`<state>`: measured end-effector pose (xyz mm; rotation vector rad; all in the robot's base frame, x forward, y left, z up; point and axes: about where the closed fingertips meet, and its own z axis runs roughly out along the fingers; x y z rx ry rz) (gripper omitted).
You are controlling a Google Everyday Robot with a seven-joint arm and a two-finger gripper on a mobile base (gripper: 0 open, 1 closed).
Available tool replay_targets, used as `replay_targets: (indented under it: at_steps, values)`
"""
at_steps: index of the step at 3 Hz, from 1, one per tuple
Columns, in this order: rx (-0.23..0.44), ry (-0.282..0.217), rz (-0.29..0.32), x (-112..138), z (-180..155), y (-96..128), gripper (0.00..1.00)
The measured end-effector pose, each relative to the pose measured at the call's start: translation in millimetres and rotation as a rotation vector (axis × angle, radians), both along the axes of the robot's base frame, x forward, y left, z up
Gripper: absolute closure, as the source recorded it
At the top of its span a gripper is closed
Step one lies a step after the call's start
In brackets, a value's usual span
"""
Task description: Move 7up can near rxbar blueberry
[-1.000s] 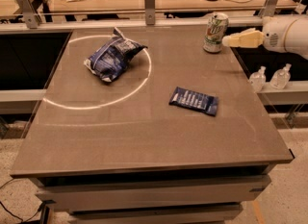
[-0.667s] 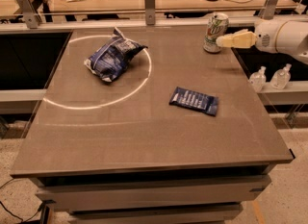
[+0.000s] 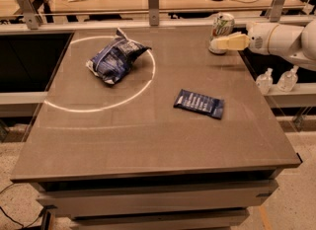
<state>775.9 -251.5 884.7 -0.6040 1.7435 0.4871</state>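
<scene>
The gripper (image 3: 217, 44) touches the 7up can (image 3: 223, 24) (grasp: not yet); a loose hold could topple it, well short of the rxbar blueberry (image 3: 199, 103).

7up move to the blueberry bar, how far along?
Early. Done: nothing delivered; the can stands upright at the table's far right corner, apart from the blue bar mid-table. In hand: the hand is at the can's lower side, grip still open. Left: grasp, carry, set down beside the bar.
</scene>
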Motion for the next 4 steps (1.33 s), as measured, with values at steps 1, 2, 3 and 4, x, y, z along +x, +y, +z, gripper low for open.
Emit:
replay_targets:
  at_steps: [1, 2, 3, 4]
  values:
    - [0.010, -0.009, 0.025, 8.6, -4.2, 11.1, 0.00]
    - [0.016, -0.027, 0.081, 14.0, -6.0, 24.3, 0.09]
    - [0.030, -0.046, 0.127, 16.5, -4.8, 34.4, 0.27]
    - [0.033, -0.060, 0.159, 16.7, -4.1, 40.2, 0.50]
